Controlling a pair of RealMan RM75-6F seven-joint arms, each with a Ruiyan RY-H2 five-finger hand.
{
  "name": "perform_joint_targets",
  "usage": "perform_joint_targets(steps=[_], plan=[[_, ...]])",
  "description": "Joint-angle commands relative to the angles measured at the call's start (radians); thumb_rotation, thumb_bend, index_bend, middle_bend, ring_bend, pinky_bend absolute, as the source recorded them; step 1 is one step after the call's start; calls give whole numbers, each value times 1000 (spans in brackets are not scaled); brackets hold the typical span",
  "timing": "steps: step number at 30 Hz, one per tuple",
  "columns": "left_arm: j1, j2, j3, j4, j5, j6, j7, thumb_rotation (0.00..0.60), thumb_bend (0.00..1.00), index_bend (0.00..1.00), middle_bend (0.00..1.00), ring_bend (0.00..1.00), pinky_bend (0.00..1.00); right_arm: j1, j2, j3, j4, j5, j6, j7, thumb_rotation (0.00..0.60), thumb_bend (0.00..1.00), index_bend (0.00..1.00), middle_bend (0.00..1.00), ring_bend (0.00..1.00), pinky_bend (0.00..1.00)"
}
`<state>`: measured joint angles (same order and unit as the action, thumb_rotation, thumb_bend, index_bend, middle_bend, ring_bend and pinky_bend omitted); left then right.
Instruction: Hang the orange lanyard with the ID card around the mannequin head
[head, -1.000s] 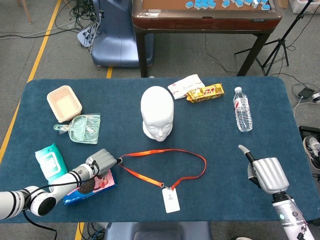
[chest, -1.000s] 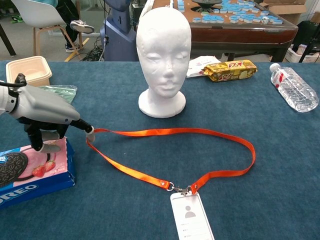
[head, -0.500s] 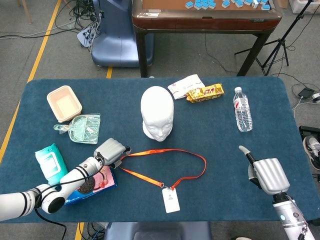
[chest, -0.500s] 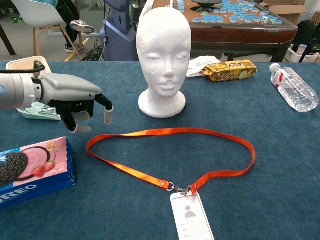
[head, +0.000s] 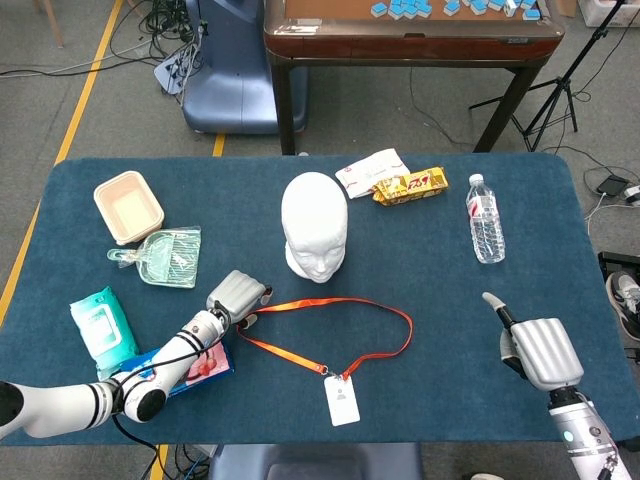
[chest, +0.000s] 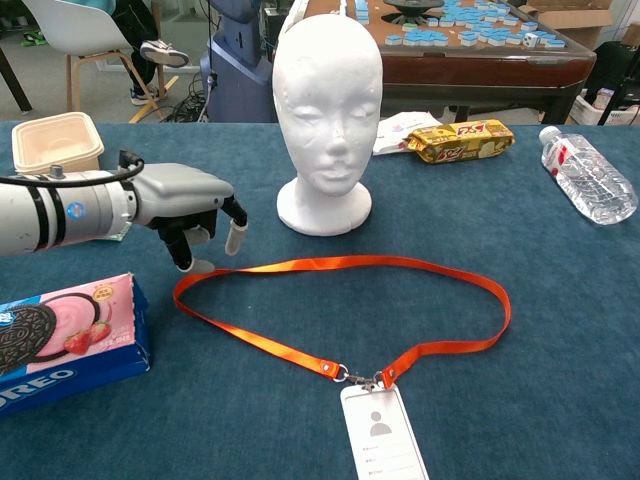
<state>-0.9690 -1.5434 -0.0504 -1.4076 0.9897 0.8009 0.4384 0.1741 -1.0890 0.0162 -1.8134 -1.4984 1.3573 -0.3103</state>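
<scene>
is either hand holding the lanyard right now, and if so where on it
Nothing is held. The left hand hovers just above the strap's left end, fingers curled down but off the orange lanyard. The right hand is empty, well away from it.

Robot lab: floor cables (head: 150, 30), tripod (head: 560, 90), yellow floor tape (head: 85, 90), mahjong table (head: 410, 30).

one mannequin head (head: 314, 232), one lanyard (head: 330, 324), one bottle (head: 485, 220), one Oreo box (chest: 60, 340), two hands (head: 238, 296) (head: 540, 350)
</scene>
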Motion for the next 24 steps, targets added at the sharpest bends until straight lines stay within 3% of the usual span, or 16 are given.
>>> perform_joint_targets(steps=[1, 11, 24], plan=[[2, -22, -5, 19, -12, 7, 11, 600, 271, 447, 924, 904, 802, -1, 1, 0, 0, 1, 1, 2, 600, 795, 149, 759, 802, 929], [-6, -98, -34, 89, -54, -2, 27, 600, 271, 486, 943, 920, 816, -11, 2, -1, 8, 5, 7, 12, 600, 795, 149, 759, 802, 930], [-1, -123, -43, 125, -92, -17, 43, 600, 271, 504, 944, 922, 817, -18, 4, -1, 16, 11, 9, 26, 600, 795, 149, 759, 802, 930]])
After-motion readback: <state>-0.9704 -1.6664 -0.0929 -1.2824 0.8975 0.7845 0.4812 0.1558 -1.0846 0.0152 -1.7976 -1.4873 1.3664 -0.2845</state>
